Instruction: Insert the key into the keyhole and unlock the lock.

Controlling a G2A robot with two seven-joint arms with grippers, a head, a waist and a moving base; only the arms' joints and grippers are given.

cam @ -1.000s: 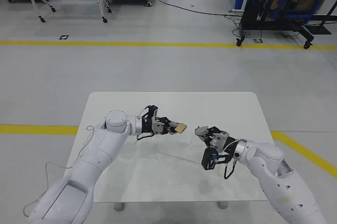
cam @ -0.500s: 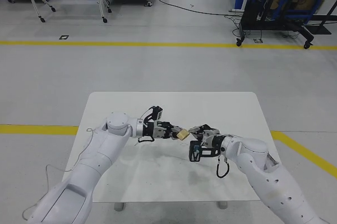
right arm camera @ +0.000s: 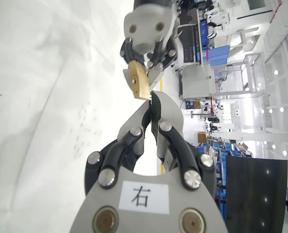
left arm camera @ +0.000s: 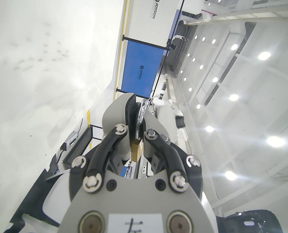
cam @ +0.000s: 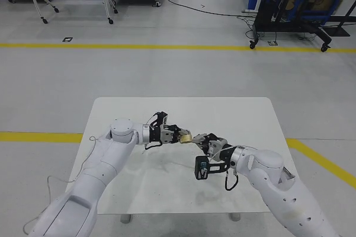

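1. The left gripper [left arm camera: 139, 109] is clamped on the brass lock [right arm camera: 138, 81], holding it in the air over the middle of the table [cam: 237, 112], with the keyhole [right arm camera: 133, 80] turned towards the other arm
2. The right gripper [right arm camera: 151, 101] has its fingers pinched together, on the key I'd guess, though that's hidden between the pads; its tips sit just beside a corner of the lock, off the keyhole
3. The lock looks solid, weighty and smooth, so it wants a firm grip across its flat faces or it'll twist when pushed
4. The key should be thin, stiff and light: hold the bow, leave the blade free
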